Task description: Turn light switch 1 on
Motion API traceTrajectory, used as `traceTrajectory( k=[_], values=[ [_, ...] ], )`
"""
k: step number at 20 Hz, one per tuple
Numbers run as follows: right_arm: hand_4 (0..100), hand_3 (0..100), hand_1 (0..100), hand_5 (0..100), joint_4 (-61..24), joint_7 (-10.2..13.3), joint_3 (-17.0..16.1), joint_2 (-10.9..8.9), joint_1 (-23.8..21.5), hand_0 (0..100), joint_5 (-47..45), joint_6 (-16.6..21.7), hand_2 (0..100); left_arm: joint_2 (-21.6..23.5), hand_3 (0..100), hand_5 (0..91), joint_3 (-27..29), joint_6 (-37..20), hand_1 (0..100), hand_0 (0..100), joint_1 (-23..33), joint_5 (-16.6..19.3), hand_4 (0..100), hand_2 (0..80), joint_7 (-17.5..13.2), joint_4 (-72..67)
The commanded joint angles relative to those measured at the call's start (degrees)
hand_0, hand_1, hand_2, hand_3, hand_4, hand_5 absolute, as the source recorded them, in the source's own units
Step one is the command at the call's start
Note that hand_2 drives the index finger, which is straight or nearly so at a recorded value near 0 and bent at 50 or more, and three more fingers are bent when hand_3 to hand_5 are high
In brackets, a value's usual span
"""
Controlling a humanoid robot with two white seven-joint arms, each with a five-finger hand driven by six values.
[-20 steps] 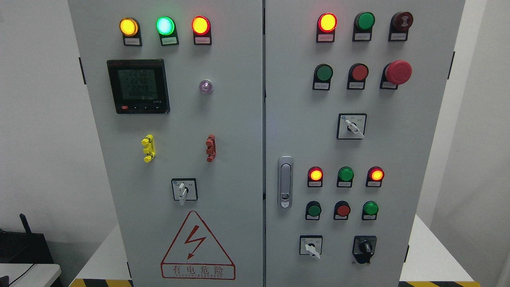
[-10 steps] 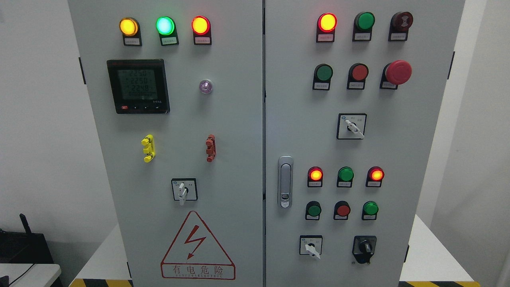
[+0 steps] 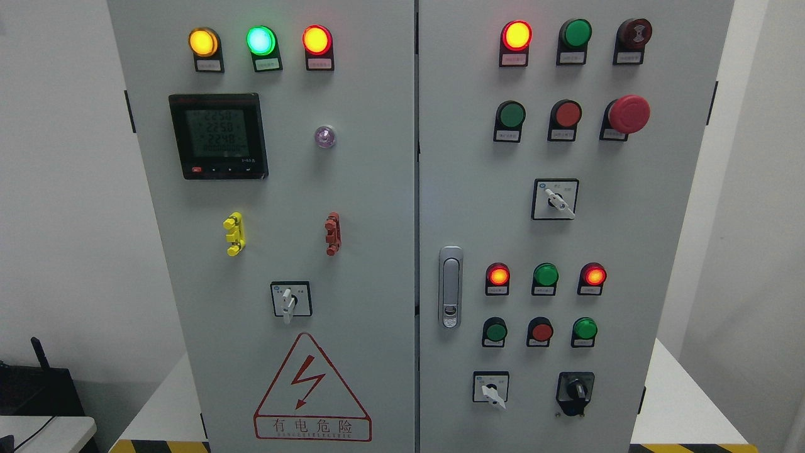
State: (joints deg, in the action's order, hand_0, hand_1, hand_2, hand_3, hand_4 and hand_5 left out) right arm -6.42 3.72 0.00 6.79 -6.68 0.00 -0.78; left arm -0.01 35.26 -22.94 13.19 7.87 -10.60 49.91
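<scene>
A grey two-door electrical cabinet point(image 3: 377, 189) fills the head view. The left door carries a white rotary selector switch point(image 3: 288, 301) with its lever pointing down. The right door has a selector point(image 3: 556, 200) turned to the lower right, a second white selector point(image 3: 491, 388) near the bottom, and a black rotary knob point(image 3: 575, 391) beside it. Rows of push buttons sit on the right door, among them a green one point(image 3: 495, 331). I cannot tell which control is light switch 1. Neither of my hands shows.
Lit yellow, green and red lamps point(image 3: 260, 40) line the top left above a digital meter point(image 3: 217, 136). A red mushroom stop button point(image 3: 627, 114) juts from the upper right. A door handle point(image 3: 449, 286) sits mid-cabinet. Dark equipment point(image 3: 38, 387) stands at the lower left.
</scene>
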Motion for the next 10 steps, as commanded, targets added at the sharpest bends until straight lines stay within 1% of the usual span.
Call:
traceTrajectory(
  k=[1,2,4,5,6,8,9,10],
  values=[
    [0,0,39,0,0.0,0.0,1.0,0.07,0.0,12,-1.4,0.0,0,-1.2,45,17.8,5.1,-0.2,0,43,-0.1,-0.2,52,13.7,-2.4,22.1],
    [0,0,39,0,0.0,-0.1,1.0,0.07,0.0,12,-1.4,0.0,0,-1.2,48,20.3,4.8,-0.2,0,43,-0.3,-0.3,54,14.5,-2.5,23.3],
    [0,0,39,0,0.0,0.0,1.0,0.07,0.0,12,-1.4,0.0,0,-1.4,50,21.3,4.4,-1.2,0,41,-0.4,-0.3,56,17.1,-2.5,25.7],
    [0,0,39,0,0.0,0.0,1.0,-0.02,0.0,12,-1.4,0.0,0,-1.4,52,23.0,4.4,-1.8,0,39,-0.7,-0.2,57,20.9,-2.8,26.6],
    [0,0,39,0,0.0,0.0,1.0,-0.02,0.0,12,-1.4,0.0,0,-1.6,53,24.6,4.5,-2.3,0,38,-1.4,-0.1,58,22.5,-4.1,27.6],
    [0,0,39,0,0.0,0.0,1.0,0.07,0.0,12,-1.4,0.0,0,-2.1,56,28.1,4.5,-3.1,0,35,-3.2,-0.1,61,30.0,-6.5,28.7],
    [0,0,39,0,0.0,0.0,1.0,-0.02,0.0,12,-1.4,0.0,0,-2.2,56,28.6,4.5,-3.4,0,34,-4.3,0.0,61,30.9,-7.4,28.8],
    [0,0,39,0,0.0,0.0,1.0,0.07,0.0,12,-1.4,0.0,0,-2.5,57,30.9,4.5,-3.4,0,33,-5.2,0.1,62,33.9,-7.9,29.0]
  ],
)
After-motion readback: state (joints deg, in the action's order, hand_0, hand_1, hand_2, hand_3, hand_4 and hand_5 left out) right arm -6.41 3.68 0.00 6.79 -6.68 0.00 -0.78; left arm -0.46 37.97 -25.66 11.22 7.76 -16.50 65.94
